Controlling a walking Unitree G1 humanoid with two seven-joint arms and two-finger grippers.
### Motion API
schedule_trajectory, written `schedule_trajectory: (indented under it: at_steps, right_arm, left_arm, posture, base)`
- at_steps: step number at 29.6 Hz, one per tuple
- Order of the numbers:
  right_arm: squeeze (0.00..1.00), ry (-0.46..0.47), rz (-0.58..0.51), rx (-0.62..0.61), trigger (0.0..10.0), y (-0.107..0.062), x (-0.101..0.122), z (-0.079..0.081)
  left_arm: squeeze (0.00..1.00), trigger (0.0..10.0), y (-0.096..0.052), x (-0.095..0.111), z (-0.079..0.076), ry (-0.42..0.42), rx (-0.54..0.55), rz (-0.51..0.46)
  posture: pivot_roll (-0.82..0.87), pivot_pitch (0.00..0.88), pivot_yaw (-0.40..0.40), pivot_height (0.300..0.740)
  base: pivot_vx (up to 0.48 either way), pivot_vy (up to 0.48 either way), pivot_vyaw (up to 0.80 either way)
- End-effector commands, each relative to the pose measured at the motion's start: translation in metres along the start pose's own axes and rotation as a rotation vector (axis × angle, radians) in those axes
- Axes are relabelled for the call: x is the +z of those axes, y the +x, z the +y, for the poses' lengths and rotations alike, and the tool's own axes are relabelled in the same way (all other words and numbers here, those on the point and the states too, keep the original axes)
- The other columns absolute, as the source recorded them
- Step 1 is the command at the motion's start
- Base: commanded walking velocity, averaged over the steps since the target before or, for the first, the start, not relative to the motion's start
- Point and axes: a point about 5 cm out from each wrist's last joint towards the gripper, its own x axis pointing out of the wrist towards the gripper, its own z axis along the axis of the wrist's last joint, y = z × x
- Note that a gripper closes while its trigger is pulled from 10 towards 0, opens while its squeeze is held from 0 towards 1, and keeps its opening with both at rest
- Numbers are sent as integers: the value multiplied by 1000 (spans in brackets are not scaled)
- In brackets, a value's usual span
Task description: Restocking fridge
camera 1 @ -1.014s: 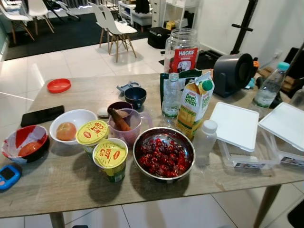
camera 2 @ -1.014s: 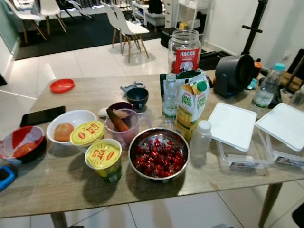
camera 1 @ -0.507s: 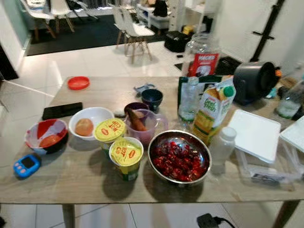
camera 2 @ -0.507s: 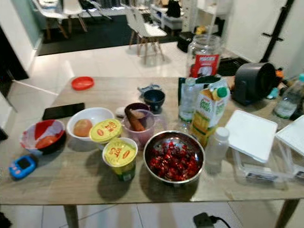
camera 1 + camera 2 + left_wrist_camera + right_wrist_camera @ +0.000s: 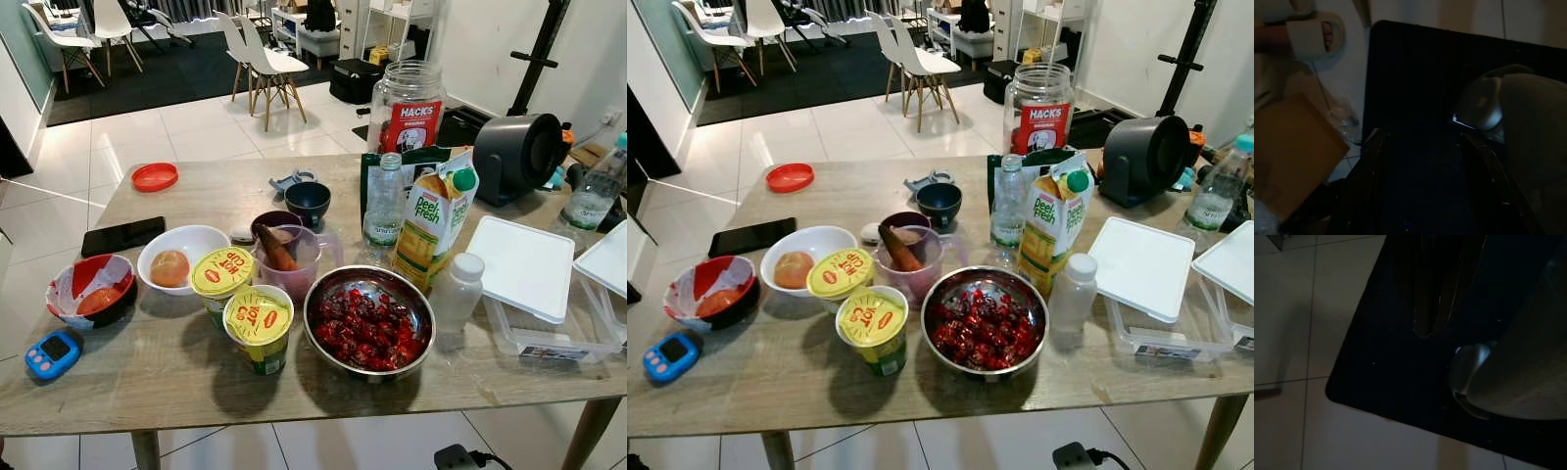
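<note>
Faced crowded surface (image 5: pixel 176 367); juice carton (image 5: pixel 431 230) stood right of cherry bowl (image 5: pixel 369 319). Left pincer (image 5: pixel 1422 161) released, right pincer (image 5: pixel 1432 308) clenched, both moving. Recommended grasping carton upright, clear of bottles.

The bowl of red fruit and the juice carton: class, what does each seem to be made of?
The bowl looks like polished metal, probably steel: its rim shines. The juice carton seems coated printed paperboard, with a folded gable top and green plastic cap.
</note>
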Motion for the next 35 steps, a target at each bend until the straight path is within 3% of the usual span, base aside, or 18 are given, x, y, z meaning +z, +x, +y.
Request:
schedule_trajectory:
  at_steps: [1, 9, 16, 22, 35]
  right_arm:
    - [0, -7, -4, 7, 10000, 1, 2, 4]
    - [0, 22, -27, 14, 10000, 2, 8, 8]
    - [0, 25, -20, 0, 10000, 0, 3, -2]
    - [0, 24, -14, 1, 10000, -1, 0, -2]
    - [0, 20, -16, 18, 10000, 2, 1, 12]
  left_arm:
    - [0, 10000, -1, 0, 6, 3, 9, 9]
    - [0, 10000, -1, -5, 3, 27, 3, 28]
    - [0, 10000, 1, -4, -9, 41, -13, 33]
    - [0, 10000, 1, -5, -9, 44, -16, 35]
    - [0, 10000, -7, -27, 26, 44, 13, 64]
  posture:
    - [-42, 0, 14, 740]
    - [-43, 0, 12, 740]
    - [-45, 0, 13, 740]
    - [-45, 0, 14, 740]
    - [-47, 0, 15, 740]
  base:
    - [0, 0, 0]
    - [0, 0, 0]
    - [0, 0, 0]
    - [-89, 0, 0]
    - [-286, 0, 0]
